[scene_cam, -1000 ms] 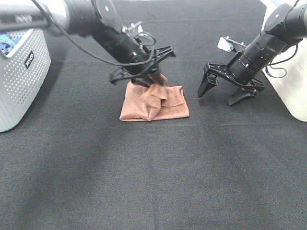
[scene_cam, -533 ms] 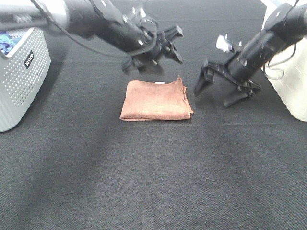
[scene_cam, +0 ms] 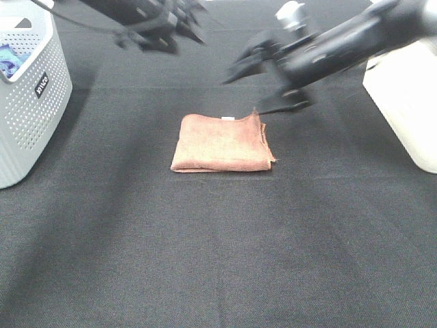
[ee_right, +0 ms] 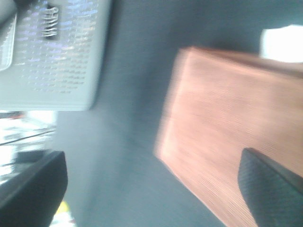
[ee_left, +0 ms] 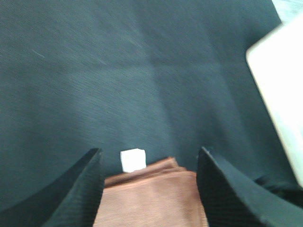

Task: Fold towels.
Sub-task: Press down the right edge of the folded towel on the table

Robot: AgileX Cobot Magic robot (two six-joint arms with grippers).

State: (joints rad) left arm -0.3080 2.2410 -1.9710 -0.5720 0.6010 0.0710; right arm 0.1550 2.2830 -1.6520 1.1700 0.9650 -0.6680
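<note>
Folded towel (scene_cam: 222,143) lies flat on the tabletop (scene_cam: 205,239); left gripper (ee_left: 149,153) and right gripper (scene_cam: 256,89) hover above, both spread apart

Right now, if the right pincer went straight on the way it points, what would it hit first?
Probably the towel: the wrist view shows it ahead of the open right pincer. Motion blur leaves depth unclear.
</note>
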